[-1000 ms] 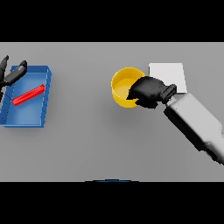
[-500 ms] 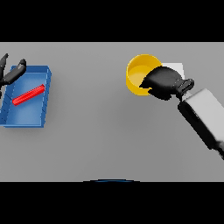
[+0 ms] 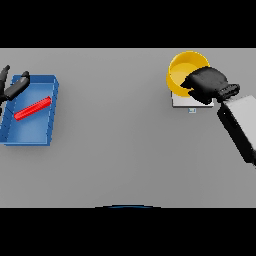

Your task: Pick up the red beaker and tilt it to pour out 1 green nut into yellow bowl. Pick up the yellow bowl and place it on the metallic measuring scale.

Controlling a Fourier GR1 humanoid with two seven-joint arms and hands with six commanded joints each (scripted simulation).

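Grey table (image 3: 115, 150) seen from above. At the far right, the right hand (image 3: 206, 85) is clamped on the near rim of the yellow bowl (image 3: 184, 70), fingers curled over the edge; the bowl sits over the metallic measuring scale (image 3: 183, 102), of which only the near edge shows. At the far left, a blue tray (image 3: 45, 136) holds the red beaker (image 3: 33, 108) lying on its side. The left hand (image 3: 11, 87) shows at the tray's far-left corner, fingers spread apart, holding nothing.

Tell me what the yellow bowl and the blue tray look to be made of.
Yellow bowl: probably plastic, from its flat, uniform colour with soft shading and no sharp glints. Blue tray: likely plastic too, matte, evenly blue walls and floor. Neither look settles it.
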